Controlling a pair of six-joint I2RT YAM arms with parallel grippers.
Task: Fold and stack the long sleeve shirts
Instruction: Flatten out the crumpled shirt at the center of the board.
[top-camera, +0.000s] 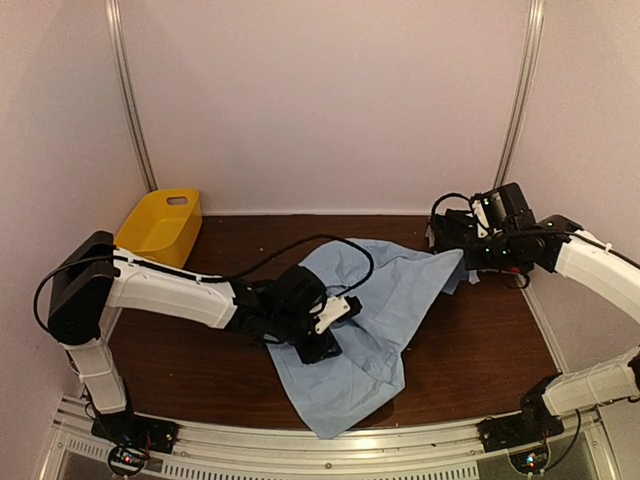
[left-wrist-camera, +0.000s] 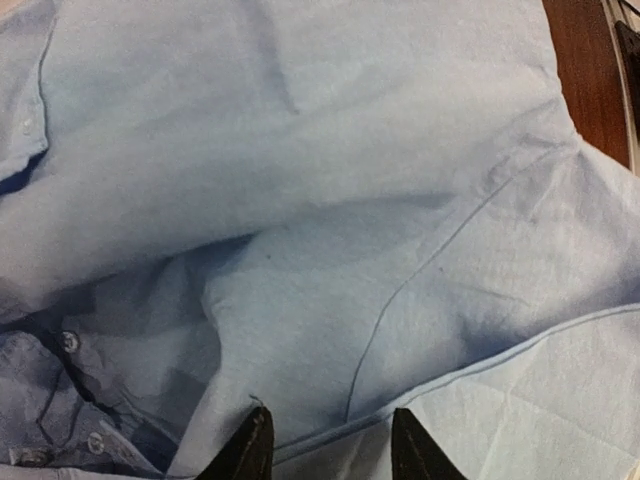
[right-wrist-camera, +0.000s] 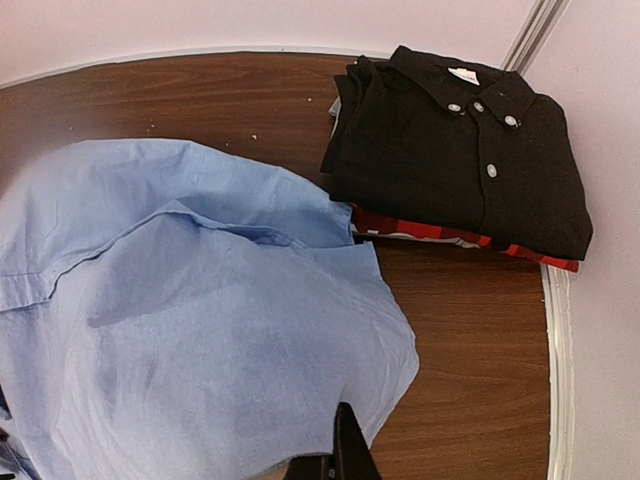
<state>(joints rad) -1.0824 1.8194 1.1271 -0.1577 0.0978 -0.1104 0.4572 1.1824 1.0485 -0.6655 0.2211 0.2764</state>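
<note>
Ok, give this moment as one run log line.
left fingers open over blue shirt | right fingers shut on its edge | black shirt folded on red-edged shirt

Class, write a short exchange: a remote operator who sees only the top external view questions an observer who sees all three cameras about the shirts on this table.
Operator: Are any shirts folded? I can't make any out.
Observer: Yes. The right wrist view shows a folded black shirt lying on top of a red-edged shirt.
Operator: Is the left gripper pinching the blue shirt?
Observer: It doesn't look like it. In the left wrist view its fingers stand apart, and the shirt's hem runs loose between them.
</note>
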